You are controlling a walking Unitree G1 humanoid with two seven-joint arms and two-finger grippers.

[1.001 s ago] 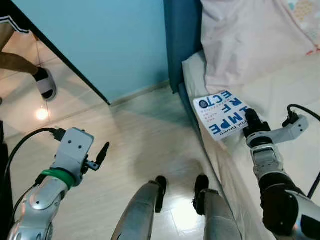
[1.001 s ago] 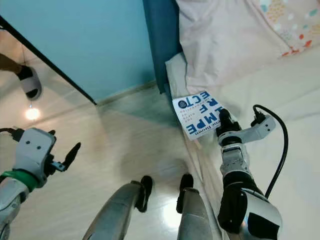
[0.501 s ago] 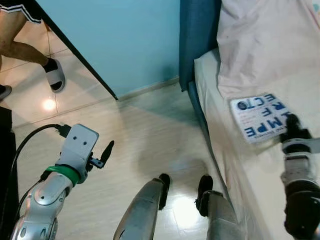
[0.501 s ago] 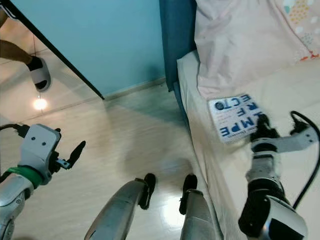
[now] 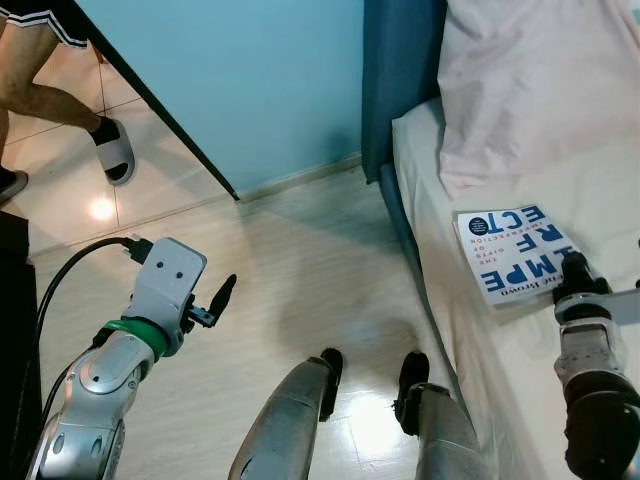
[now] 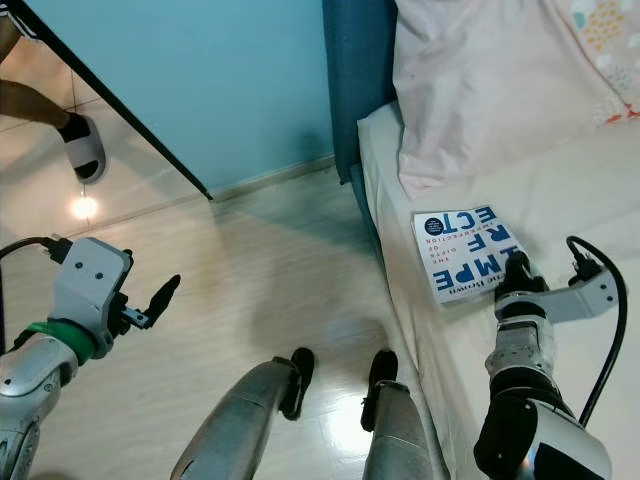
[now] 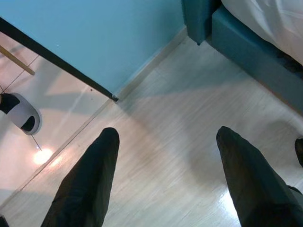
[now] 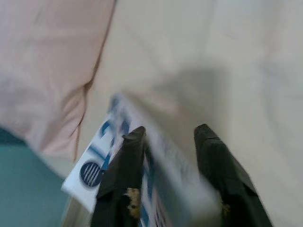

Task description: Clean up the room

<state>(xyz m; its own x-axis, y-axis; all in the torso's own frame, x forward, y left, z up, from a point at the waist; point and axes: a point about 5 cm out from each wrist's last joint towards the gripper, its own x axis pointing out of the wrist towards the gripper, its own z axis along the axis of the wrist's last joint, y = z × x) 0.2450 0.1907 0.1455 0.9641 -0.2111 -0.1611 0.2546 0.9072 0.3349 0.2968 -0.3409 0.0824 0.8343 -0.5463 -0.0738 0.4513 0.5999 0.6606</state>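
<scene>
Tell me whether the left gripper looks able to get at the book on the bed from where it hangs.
Probably not: the left gripper hangs over the floor, the robot's legs between it and the book; the right gripper already straddles the book's edge.

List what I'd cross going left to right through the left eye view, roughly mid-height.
Person's slippered foot → left gripper, open over the floor → blue bed frame → book on the mattress → right gripper at the book's edge.

Person's slippered foot (image 5: 114,152), maybe standing
</scene>
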